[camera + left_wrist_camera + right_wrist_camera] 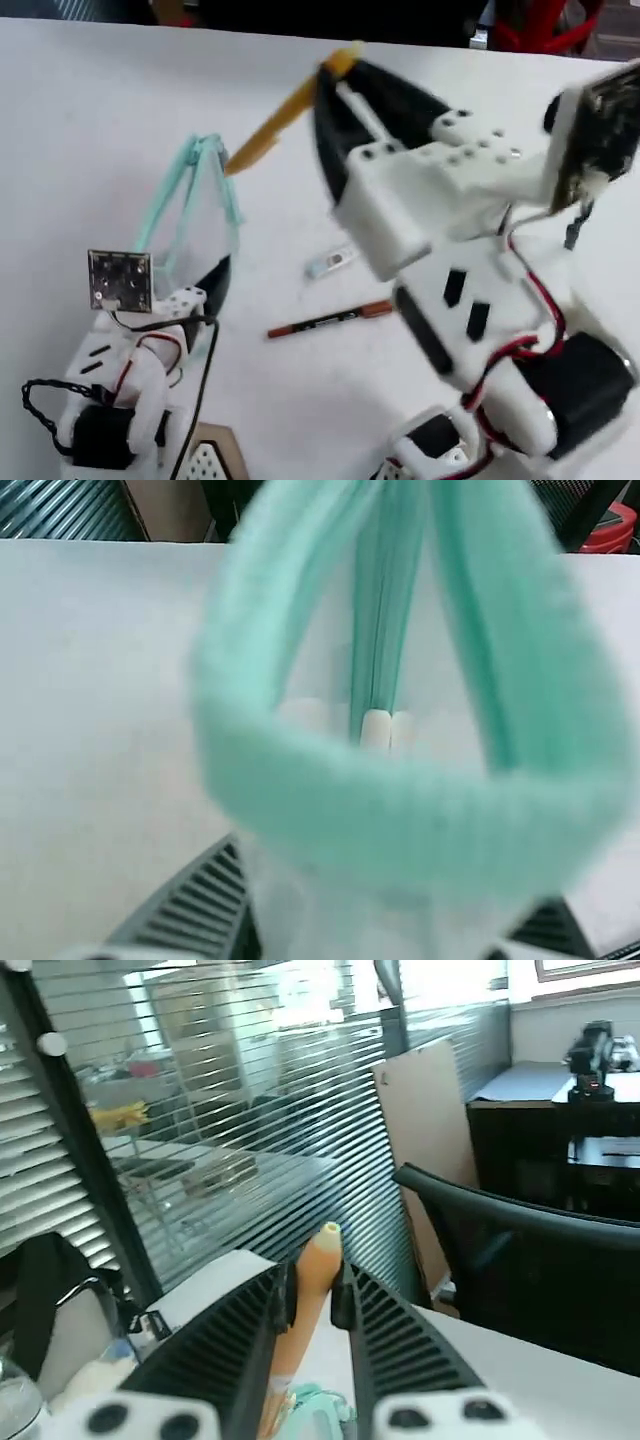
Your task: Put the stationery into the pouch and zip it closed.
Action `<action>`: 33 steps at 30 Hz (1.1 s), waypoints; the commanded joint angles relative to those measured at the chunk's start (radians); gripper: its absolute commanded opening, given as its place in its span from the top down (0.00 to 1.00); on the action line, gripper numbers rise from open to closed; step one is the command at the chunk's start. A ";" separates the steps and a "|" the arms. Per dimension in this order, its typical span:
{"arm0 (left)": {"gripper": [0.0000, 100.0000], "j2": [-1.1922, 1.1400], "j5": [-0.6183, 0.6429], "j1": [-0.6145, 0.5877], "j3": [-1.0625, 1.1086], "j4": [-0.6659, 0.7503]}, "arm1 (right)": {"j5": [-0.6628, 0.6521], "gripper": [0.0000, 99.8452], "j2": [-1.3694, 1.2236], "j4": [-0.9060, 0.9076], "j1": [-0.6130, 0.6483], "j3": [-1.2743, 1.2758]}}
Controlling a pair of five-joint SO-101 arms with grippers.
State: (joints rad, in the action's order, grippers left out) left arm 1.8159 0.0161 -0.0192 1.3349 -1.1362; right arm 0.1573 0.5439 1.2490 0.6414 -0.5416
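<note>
Pouch (200, 200) stands on edge with its mouth gaping because my left gripper's fingers stand wide apart at its near end, propping it so things can slide in from above. The green zip rim (400, 820) loops open just beyond those jaws. My right gripper (335, 85) is raised off the table (90, 110), jaws clamped together on a yellow pen (275, 125). I hold it near one end, so the long free part angles down past my fingertips toward the opening. Its tip sits by the rim; whether it touches, I cannot tell. Back beneath that wrist lie a brown pen (330, 320) and a small pale item (330, 263), not yet packed.
</note>
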 commanded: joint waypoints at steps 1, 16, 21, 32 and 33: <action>0.73 0.004 0.011 -0.004 -0.052 -0.002 | -0.028 0.98 -0.062 -0.012 0.074 -0.034; 0.73 0.004 0.011 -0.005 -0.052 0.002 | -0.098 0.98 -0.240 -0.042 0.162 -0.038; 0.73 0.004 0.011 -0.005 -0.051 0.002 | -0.114 0.98 -0.249 -0.038 0.188 -0.031; 0.72 0.004 0.011 -0.005 0.012 0.072 | -0.232 0.98 -0.275 0.045 0.257 0.014; 0.72 0.004 0.011 -0.005 0.012 0.072 | -0.258 0.98 -0.286 0.045 0.260 0.032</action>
State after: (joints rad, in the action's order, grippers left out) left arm 1.8236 0.0176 -0.0176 1.3502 -1.0963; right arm -0.0269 0.2708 1.2904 0.8884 -0.5294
